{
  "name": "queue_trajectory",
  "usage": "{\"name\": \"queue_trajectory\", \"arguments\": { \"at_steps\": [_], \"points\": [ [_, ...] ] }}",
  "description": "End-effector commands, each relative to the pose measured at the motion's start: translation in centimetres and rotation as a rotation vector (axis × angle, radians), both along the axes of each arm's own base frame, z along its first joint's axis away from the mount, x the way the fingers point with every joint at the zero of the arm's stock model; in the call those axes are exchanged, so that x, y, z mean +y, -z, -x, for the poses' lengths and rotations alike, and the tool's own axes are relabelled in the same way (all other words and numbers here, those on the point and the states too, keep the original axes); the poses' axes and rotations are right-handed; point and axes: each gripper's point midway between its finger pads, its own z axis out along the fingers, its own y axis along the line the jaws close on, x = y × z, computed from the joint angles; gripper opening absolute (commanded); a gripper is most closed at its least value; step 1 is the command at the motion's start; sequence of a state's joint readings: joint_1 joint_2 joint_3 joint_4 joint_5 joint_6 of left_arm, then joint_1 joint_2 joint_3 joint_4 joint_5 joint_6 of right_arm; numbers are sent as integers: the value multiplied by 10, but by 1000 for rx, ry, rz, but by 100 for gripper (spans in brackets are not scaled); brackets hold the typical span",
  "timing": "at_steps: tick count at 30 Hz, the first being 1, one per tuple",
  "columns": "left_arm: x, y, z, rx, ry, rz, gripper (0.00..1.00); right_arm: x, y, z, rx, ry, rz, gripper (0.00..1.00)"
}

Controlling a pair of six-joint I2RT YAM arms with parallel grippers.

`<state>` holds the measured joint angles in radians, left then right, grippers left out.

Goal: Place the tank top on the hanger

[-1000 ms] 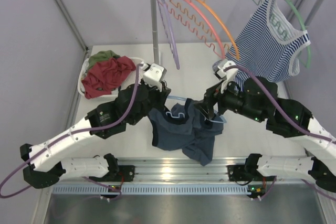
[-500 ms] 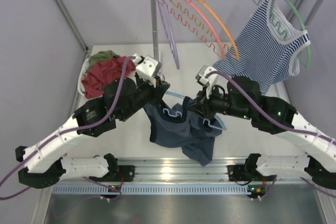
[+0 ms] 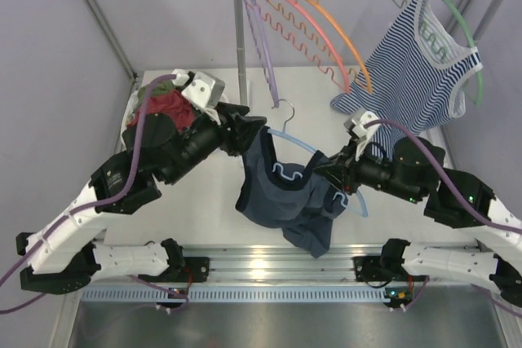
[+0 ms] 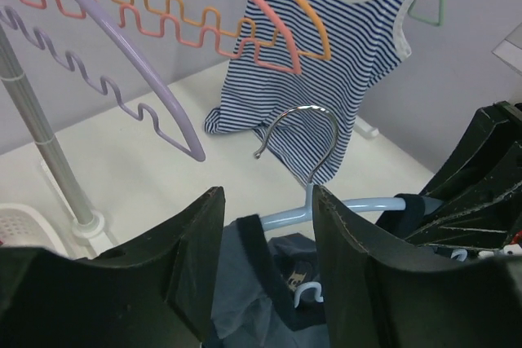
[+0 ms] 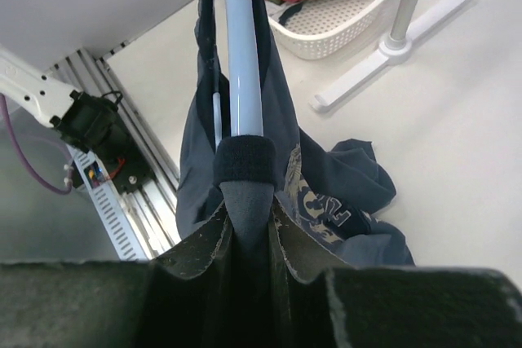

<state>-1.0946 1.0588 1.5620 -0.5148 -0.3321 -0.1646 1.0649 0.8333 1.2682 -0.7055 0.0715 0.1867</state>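
Observation:
The light-blue hanger (image 3: 303, 146) hangs tilted above the table, its metal hook (image 4: 303, 129) pointing up. The navy tank top (image 3: 280, 198) is draped over it and sags onto the table. My right gripper (image 5: 247, 205) is shut on the tank top's strap where it wraps the hanger's arm (image 5: 242, 63); in the top view the right gripper (image 3: 328, 174) sits at the hanger's lower right end. My left gripper (image 4: 267, 197) stands open just left of the hook, with its fingers (image 4: 192, 262) either side of the fabric edge and nothing gripped. From above, the left gripper (image 3: 247, 131) is beside the hanger's upper end.
A clothes rack's pole (image 3: 239, 46) stands behind, carrying purple, pink and orange hangers (image 3: 326, 30). A striped tank top (image 3: 416, 63) on a green hanger hangs at the right. At the far left, a white basket (image 5: 342, 30) holds a red garment (image 3: 167, 105).
My left gripper has opened, letting go, and drawn back to the upper left. My right gripper has shut on the strap; the hanger now stretches out with its hook up.

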Motion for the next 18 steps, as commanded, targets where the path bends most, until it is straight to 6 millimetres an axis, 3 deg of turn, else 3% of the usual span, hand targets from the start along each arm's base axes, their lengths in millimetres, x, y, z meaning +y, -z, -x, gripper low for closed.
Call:
{"name": "queue_trajectory", "arguments": {
  "at_steps": [1, 8, 9, 10, 11, 13, 18],
  "points": [
    [20, -57, 11, -97, 5, 160, 53, -19, -37, -1, -44, 73, -152, 0],
    [40, -73, 13, -139, -39, 209, 53, -72, -65, 10, -35, 189, -200, 0],
    [40, -73, 13, -140, -38, 212, 53, -86, -78, 9, -47, 230, -224, 0],
    [40, -71, 13, -138, -39, 208, 53, -95, -74, 10, -38, 253, -194, 0],
    [40, -72, 13, -140, -38, 216, 53, -106, -86, 12, -45, 274, -216, 0],
    [37, -68, 13, -137, -33, 212, 53, -122, -83, 13, -39, 321, -179, 0],
    [30, -62, 10, -131, -26, 196, 53, -168, -99, 22, -57, 412, -203, 0]
  ]
}}
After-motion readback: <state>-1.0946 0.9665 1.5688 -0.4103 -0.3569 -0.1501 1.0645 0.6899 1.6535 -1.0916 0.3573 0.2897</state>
